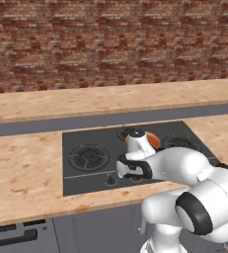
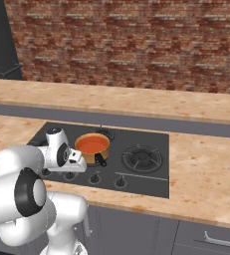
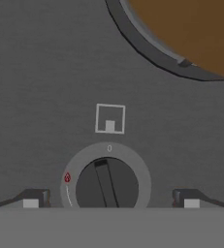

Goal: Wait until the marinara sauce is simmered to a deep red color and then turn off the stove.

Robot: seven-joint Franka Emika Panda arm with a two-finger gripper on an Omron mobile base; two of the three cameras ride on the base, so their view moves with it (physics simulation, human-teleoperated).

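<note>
Brick wall backs a long wooden worktop (image 2: 201, 164) with the dark stove (image 2: 151, 182) set into it, and we stand at its near edge. On a burner in the stove's middle sits the copper saucepan (image 2: 92, 148), its dark handle pointing near and to the right, and the sauce (image 2: 92, 143) in it reads orange-red rather than a deep red, so we judge the wait may not be over. What our next move turns on is the knob (image 3: 106, 184): in the hand view it lies straight ahead of the pincer (image 3: 111, 202), centred between the two fingertips (image 3: 31, 199), with the pan's rim beyond it toward the far right. The knob's raised bar runs roughly along our line of sight, nearly toward the zero mark, tilted a little off it, and a small red flame mark sits to its left. Our pincer stands wide, holding nothing, one tip on either side of the knob and apart from it; whether the tips are already down at its level we cannot tell. Our arm (image 1: 184, 170) is folded low over the near edge of the stove, elbow bulging toward us, wrist bent so the hand looks down on the row of knobs.
</note>
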